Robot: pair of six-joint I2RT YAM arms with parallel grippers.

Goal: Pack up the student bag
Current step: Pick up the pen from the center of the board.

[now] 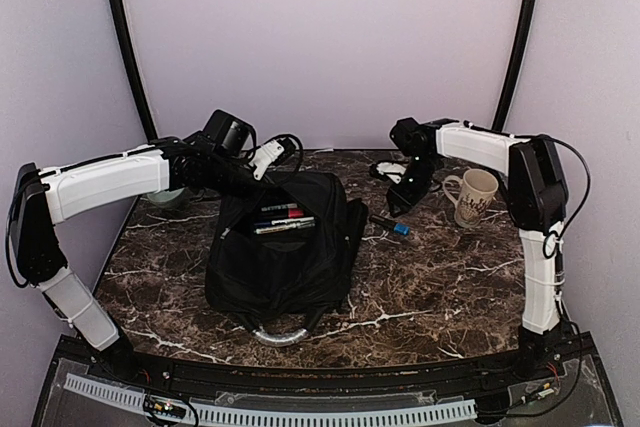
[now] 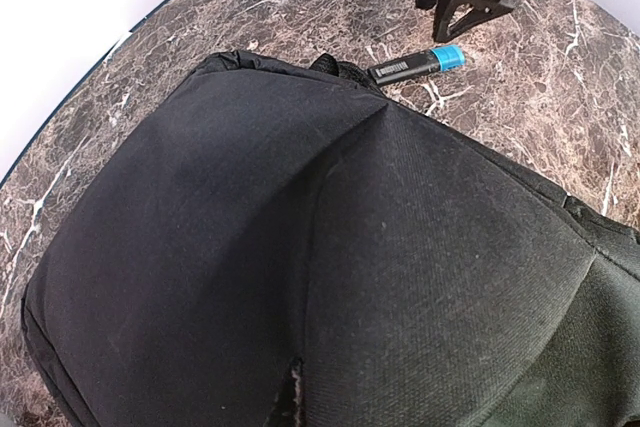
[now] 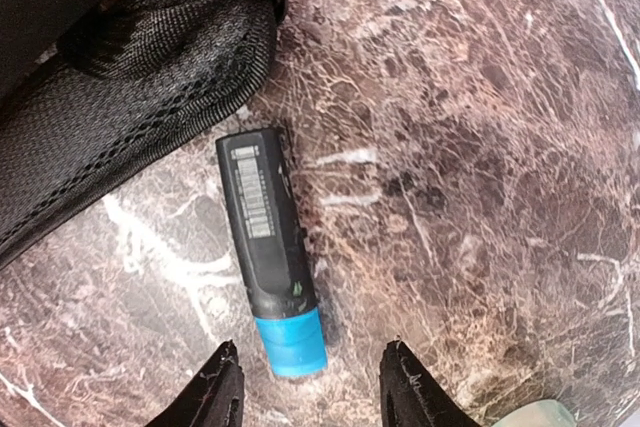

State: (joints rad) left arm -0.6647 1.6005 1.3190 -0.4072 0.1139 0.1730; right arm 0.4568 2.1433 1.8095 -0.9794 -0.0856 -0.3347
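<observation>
The bag [image 1: 285, 257] is a large black backpack of soft fabric. It lies flat on the table [image 1: 450, 287], left of centre, with its pale grey loop handle [image 1: 280, 335] toward the near edge. Its far end gapes unzipped, with pens [image 1: 283, 220] showing inside. A mesh strap [image 3: 150, 77] bulges at its right side.

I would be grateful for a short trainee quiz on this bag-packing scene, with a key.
1. True or false: the blue-capped marker lies inside the student bag.
2. What stands at the right of the table? A) a mug B) a bottle C) a book
3. Fill in: the right gripper hovers over the marker with its jaws ____.
Key: 1 false, it lies on the table beside the bag; 2 A; 3 open.
</observation>
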